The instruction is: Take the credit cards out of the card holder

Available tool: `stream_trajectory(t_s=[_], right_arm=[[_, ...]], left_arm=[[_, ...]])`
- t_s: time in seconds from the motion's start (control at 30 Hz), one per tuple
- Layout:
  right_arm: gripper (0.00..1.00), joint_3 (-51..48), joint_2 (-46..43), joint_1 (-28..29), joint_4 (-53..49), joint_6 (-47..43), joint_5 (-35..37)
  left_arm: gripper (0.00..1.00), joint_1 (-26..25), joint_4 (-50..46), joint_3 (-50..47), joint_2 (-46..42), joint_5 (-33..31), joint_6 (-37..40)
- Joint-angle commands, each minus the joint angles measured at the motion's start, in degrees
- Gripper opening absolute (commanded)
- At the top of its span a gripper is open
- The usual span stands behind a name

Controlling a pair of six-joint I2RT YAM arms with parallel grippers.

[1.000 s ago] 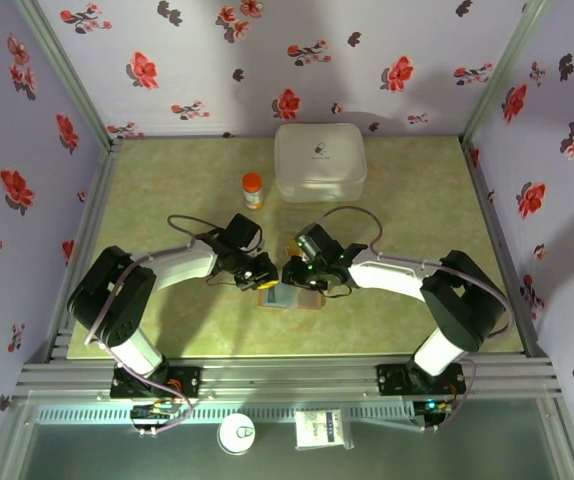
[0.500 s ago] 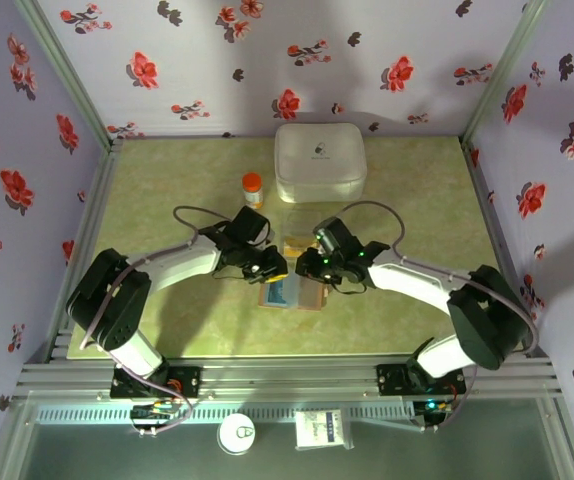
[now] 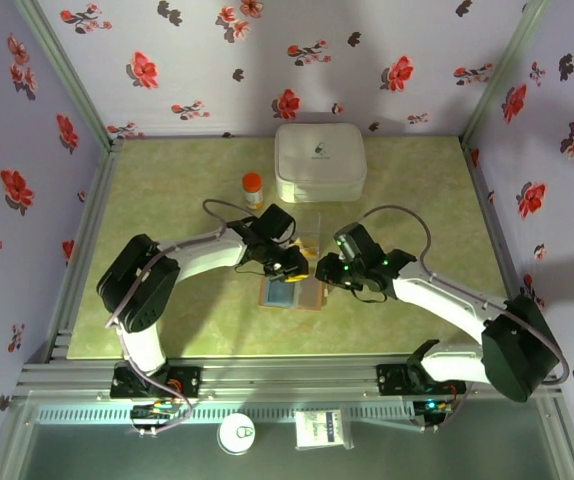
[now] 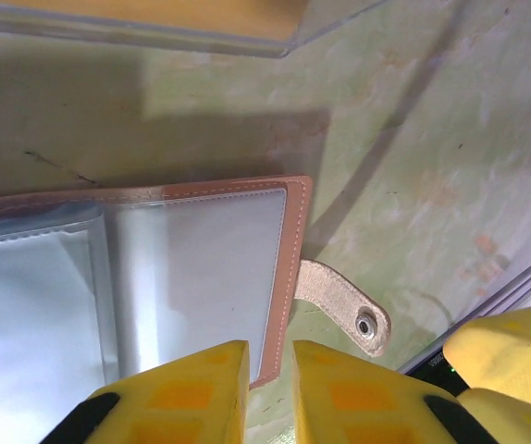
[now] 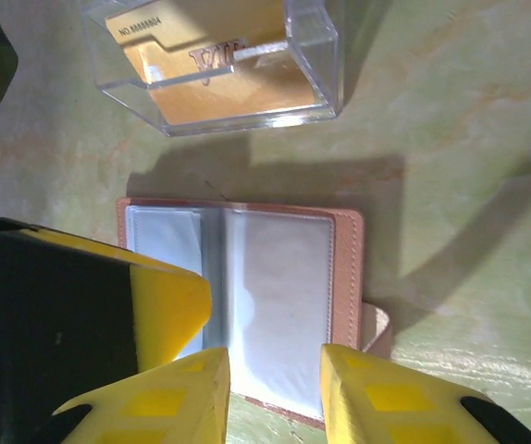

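We are looking down from high above and behind the arm bases, taking in the whole surface and its walls, with the bases sitting at the bottom of the frame. From the left wrist we are looking almost straight down, very close, past the left tool at the bottom edge. From the right wrist we are looking down from slightly farther off, with the right tool at the bottom. All three views are sharing the card holder. Both wrist views are also catching the clear box along their upper edge.
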Motion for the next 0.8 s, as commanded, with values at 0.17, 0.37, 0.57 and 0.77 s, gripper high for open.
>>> stream_trajectory(t_s=[0.17,0.37,0.57,0.77], right_arm=[[0.30,-1.8,0.4,-0.2,2.4,2.0,-2.2],[0.29,-0.8,4.2,0.7,4.8,3.5,-4.0],[0.29,2.5,11.4,4.9,7.6,4.5,-6.2],[0.29,5.0,18.7,7.1,9.1,5.1,-6.4]], left_arm=[[0.18,2.6,-4.7,-1.4,-4.9,-3.6,1.6],[0.18,7.0,-4.5,-7.4,-9.1,-3.9,2.9],[0.17,10.0,-3.2,-13.2,-11.7,-3.8,3.6],[0.13,11.5,-0.1,-17.4,-12.0,-2.3,3.5]])
